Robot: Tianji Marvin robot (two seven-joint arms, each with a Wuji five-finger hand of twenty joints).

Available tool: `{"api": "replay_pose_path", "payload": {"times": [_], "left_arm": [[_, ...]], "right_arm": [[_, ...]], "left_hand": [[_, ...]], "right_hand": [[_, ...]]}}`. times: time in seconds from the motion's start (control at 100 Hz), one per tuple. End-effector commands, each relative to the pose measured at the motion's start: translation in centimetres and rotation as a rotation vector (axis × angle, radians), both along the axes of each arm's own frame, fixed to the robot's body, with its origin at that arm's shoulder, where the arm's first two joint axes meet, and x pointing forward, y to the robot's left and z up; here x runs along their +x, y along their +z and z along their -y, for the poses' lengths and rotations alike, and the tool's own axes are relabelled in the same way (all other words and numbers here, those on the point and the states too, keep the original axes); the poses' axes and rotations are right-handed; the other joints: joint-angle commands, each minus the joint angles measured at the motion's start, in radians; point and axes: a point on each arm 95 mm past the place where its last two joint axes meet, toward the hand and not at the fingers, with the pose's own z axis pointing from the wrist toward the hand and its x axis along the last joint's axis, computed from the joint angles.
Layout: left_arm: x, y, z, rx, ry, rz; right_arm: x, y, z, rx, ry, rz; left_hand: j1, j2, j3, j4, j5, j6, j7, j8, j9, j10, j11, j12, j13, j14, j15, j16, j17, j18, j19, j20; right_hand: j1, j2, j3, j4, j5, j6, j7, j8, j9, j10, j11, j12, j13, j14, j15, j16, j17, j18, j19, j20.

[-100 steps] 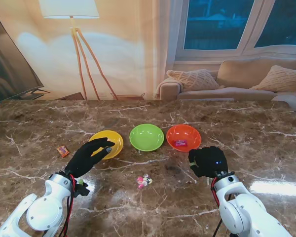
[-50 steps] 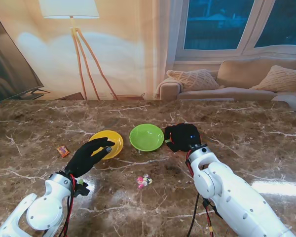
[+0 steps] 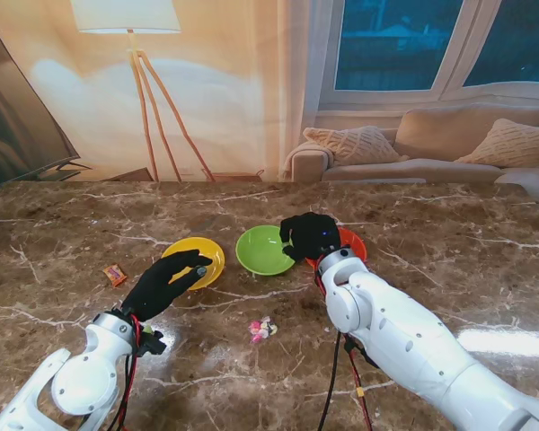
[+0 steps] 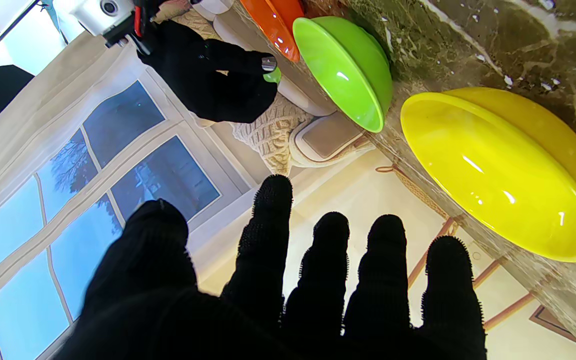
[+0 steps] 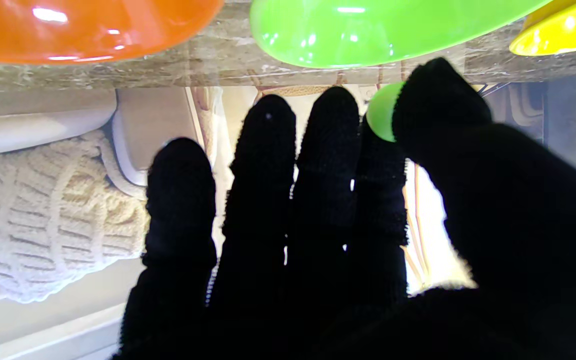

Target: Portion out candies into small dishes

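From the stand's view, three shallow round plastic dishes are sitting in a row on the brown marble table (image 3: 449, 229): a yellow dish (image 3: 200, 256) on the left, a green dish (image 3: 262, 250) in the middle, and an orange dish (image 3: 352, 244) on the right, largely hidden behind the right hand (image 3: 310, 237). That black-gloved right hand is hovering between the green and orange dishes, over the green dish's right rim. The black-gloved left hand (image 3: 164, 285) is hanging just beside the yellow dish's near rim, holding nothing, its fingers stretched forward. A small cluster of pink and white wrapped candies (image 3: 262, 329) is lying on the marble nearer to me than the green dish, between the two arms. A single orange wrapped candy (image 3: 115, 274) is lying well to the left of the yellow dish.

In the left wrist view, the left hand's fingers (image 4: 328, 270) are spreading apart and straight, gripping nothing. The yellow dish (image 4: 498, 170) is appearing empty. Past it, the right hand (image 4: 208, 75) is pinching a small green candy (image 4: 272, 76) near the green dish (image 4: 348, 70).

In the right wrist view, the thumb is pressing the small green candy (image 5: 381, 117) against the index finger, while the other fingers (image 5: 263, 200) are lying close together and extended. The green dish (image 5: 368, 30) is sitting just ahead of the fingertips, beside the orange dish (image 5: 83, 27).
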Motion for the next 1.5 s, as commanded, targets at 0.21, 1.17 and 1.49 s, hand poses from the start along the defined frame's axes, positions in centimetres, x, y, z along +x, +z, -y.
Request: {"api": "replay_pose_path", "payload": {"times": [0.21,1.17,1.49], "left_arm": [[-0.1,-0.4,0.0,0.004,0.004,-0.012],[-0.2,-0.4,-0.2,0.01,0.009,-0.015],[-0.3,-0.5,-0.4,0.014,0.015,-0.01]], "right_arm": [[1.1,0.2,-2.0,-0.006,-0.01,-0.031],[-6.7,1.2,-0.6,0.017,0.093,-0.076],[-12.4,-0.4,-1.4,0.0,0.204,-0.164]], "left_hand": [[0.016,0.037,0.001,0.021,-0.003,-0.026,0.013,0.02,0.011,-0.012,-0.007,-0.007,0.004,-0.008,-0.003,-0.004,-0.001,0.006,-0.023,0.012],[0.016,0.037,0.002,0.021,-0.005,-0.028,0.012,0.019,0.01,-0.013,-0.007,-0.008,0.004,-0.01,-0.003,-0.004,-0.001,0.005,-0.023,0.013],[0.016,0.036,0.002,0.021,-0.005,-0.027,0.012,0.019,0.011,-0.014,-0.006,-0.008,0.004,-0.011,-0.004,-0.004,-0.001,0.006,-0.023,0.013]], "right_hand": [[0.027,0.047,0.003,0.046,0.007,-0.054,0.054,-0.057,-0.043,0.001,-0.007,-0.004,-0.058,-0.011,-0.011,0.004,-0.042,-0.018,-0.013,-0.002],[-0.158,0.002,0.016,0.163,-0.124,0.114,-0.433,0.087,-0.288,0.053,-0.186,-0.296,-0.15,0.036,-0.406,-0.232,-0.099,-0.005,-0.319,-0.131],[-0.153,-0.022,0.027,0.164,-0.149,0.124,-0.46,0.072,-0.306,0.067,-0.239,-0.327,-0.135,0.062,-0.488,-0.276,-0.082,0.012,-0.345,-0.198]]}}
